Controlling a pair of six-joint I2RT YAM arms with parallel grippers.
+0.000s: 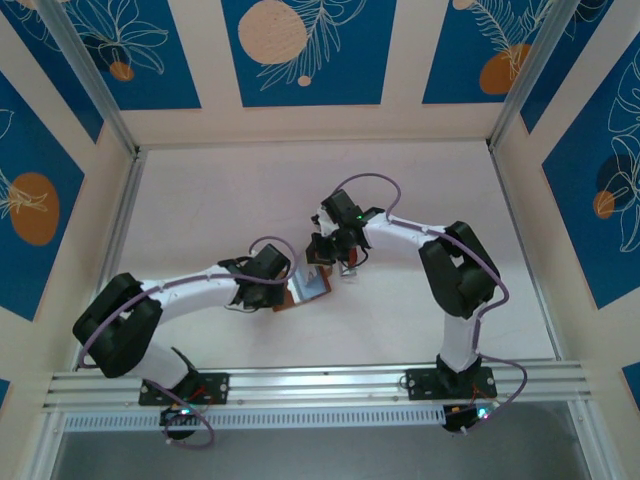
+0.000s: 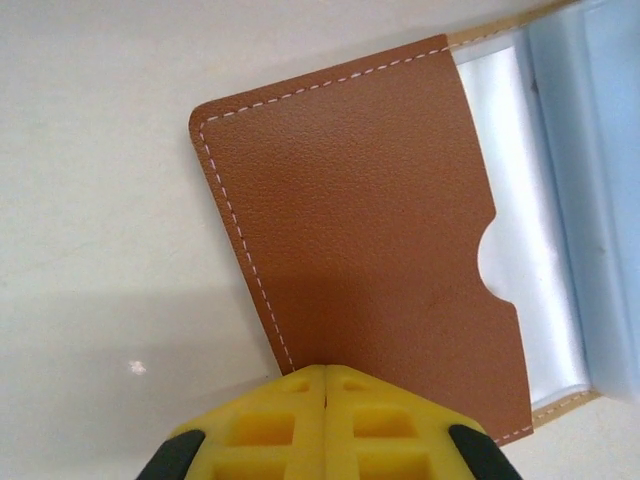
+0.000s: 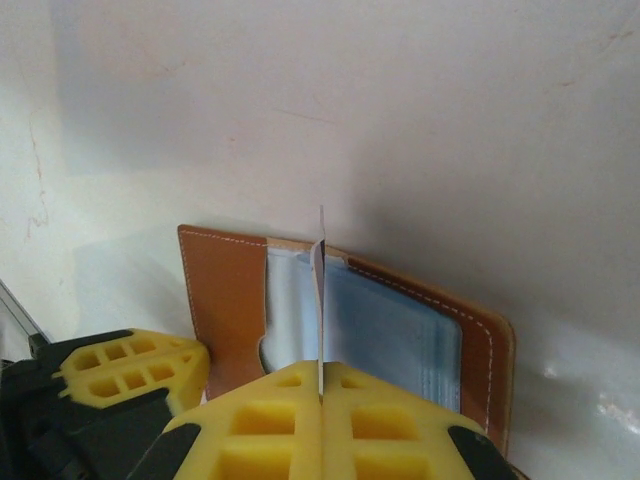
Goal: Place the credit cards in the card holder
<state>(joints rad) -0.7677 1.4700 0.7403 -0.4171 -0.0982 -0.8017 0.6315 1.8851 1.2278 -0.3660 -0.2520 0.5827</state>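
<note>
Top view: one card holder [image 1: 311, 287] lies open between the arms, with the left gripper [image 1: 277, 294] touching its left edge. Left wrist: those jaws are pinched together on the brown leather, probably pinning it. Right wrist: the right gripper [image 3: 320, 385] clamps one credit card [image 3: 321, 260] upright and edge-on, just over the holder's middle; the holder's long axis runs crosswise

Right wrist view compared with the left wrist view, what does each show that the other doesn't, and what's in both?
Right wrist: a thin card, edge-on, pinched between its yellow fingers in front of the open card holder. Left wrist: the holder's brown stitched pocket with its curved notch, closed fingers at its near edge. Both: the card holder's clear sleeve.
</note>
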